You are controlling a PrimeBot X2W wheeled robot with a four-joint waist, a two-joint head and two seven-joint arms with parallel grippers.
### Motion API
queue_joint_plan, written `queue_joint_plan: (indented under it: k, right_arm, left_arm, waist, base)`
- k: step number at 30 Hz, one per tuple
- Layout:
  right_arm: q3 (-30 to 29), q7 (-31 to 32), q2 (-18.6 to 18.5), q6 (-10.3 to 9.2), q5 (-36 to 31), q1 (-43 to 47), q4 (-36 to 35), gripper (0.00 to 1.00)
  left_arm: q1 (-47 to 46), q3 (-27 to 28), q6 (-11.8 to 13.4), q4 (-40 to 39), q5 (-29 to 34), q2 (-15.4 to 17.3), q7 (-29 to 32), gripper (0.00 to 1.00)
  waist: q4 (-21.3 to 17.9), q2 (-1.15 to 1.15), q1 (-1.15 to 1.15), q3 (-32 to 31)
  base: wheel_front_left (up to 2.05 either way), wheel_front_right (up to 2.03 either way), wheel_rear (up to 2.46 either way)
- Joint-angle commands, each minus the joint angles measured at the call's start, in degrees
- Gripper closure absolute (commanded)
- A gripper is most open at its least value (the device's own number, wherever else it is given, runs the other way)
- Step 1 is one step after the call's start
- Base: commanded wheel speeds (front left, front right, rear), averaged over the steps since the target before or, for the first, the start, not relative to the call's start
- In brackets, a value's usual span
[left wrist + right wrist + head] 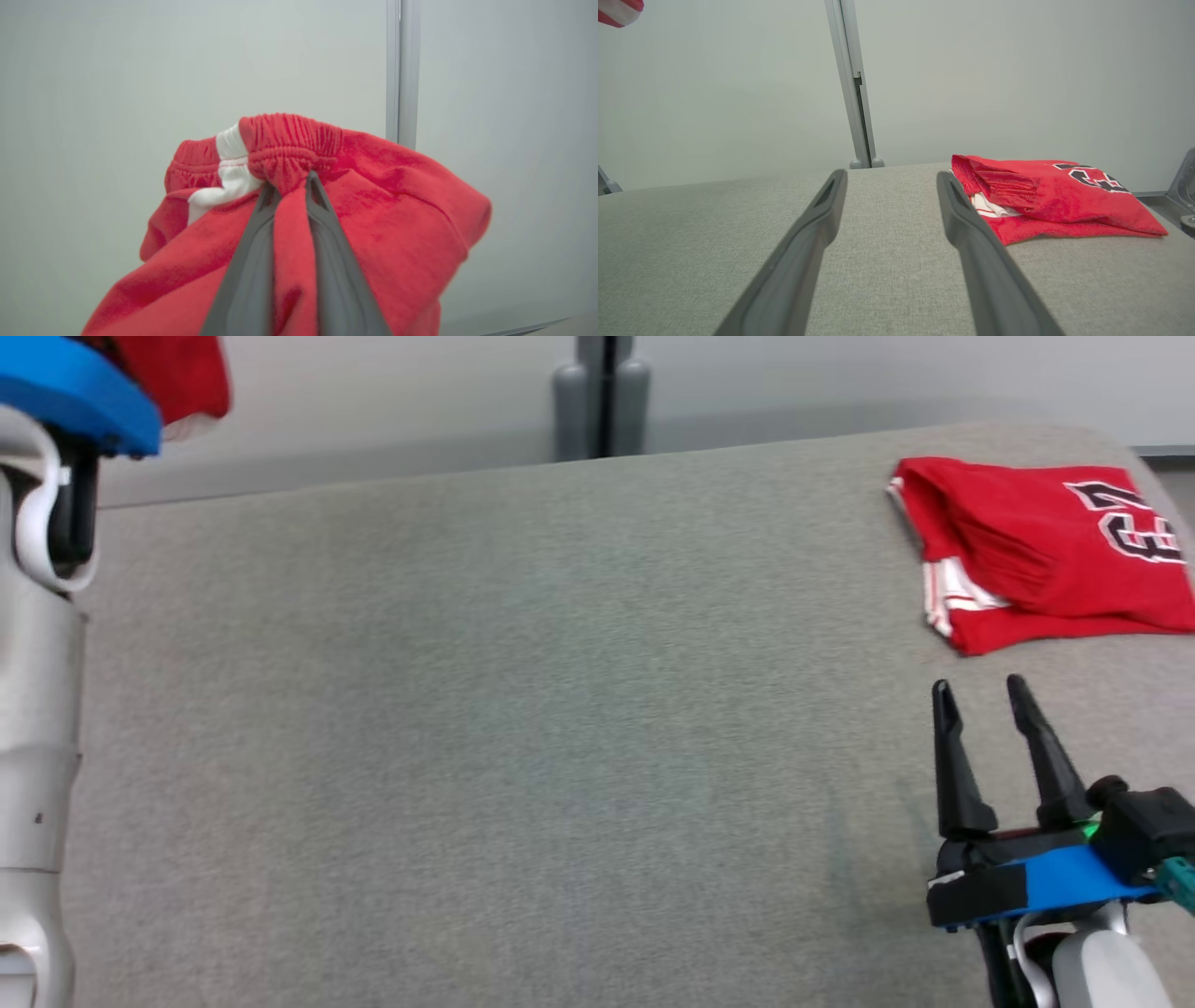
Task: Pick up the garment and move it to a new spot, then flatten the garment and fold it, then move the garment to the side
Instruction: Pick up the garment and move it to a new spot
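A grey bench (467,709) carries a folded red jersey (1036,555) at its far right corner. Red shorts (373,210) hang above its far left corner, waistband clamped in the left gripper (290,181); the right gripper (979,686) hovers near the right edge, fingers apart.

Soft, even, bright light; shadows are faint. Close to the lens, the left pincer (290,179) and red shorts (397,210) blur.
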Motion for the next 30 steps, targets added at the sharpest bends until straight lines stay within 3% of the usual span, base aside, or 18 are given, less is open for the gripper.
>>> queue_joint_plan:
  k: [1, 10, 15, 22, 30]
  right_arm:
    - [0.8, -0.6, 0.1, 0.02, 1.4, 0.6, 1.2, 0.00]
    - [5.5, -3.1, 0.1, 0.02, 5.6, -0.4, 5.6, 0.00]
    - [6.9, -3.7, 0.1, 0.02, 6.3, -1.3, 6.8, 0.00]
    - [7.4, -4.0, 0.1, 0.02, 6.7, -1.6, 7.2, 0.00]
    - [7.3, -4.0, 0.1, 0.02, 6.8, -1.5, 6.5, 0.00]
  left_arm:
    - [-0.1, -0.7, -0.1, -3.2, 0.1, -0.2, 0.7, 1.00]
    - [4.4, -4.7, 1.0, -20.4, -0.8, -3.7, 6.6, 1.00]
    - [8.4, -7.6, 1.3, -25.5, -1.1, -5.7, 8.8, 1.00]
    - [16.4, -10.4, 2.2, -26.5, -2.0, -7.7, 8.3, 1.00]
    - [27.1, -13.0, 3.3, -22.2, -2.2, -8.7, 5.3, 1.00]
  waist:
    - [-3.1, 0.00, 0.01, -2.2]
    - [-9.4, 0.00, 0.01, -2.5]
    - [-11.4, 0.00, 0.01, -2.3]
    - [-12.6, 0.00, 0.01, -2.4]
    - [-12.2, 0.00, 0.01, -2.0]
  base:
    - [0.00, 0.00, 0.00]
    - [0.00, 0.00, 0.00]
    - [0.00, 0.00, 0.00]
    - [0.00, 0.00, 0.00]
    - [0.00, 0.00, 0.00]
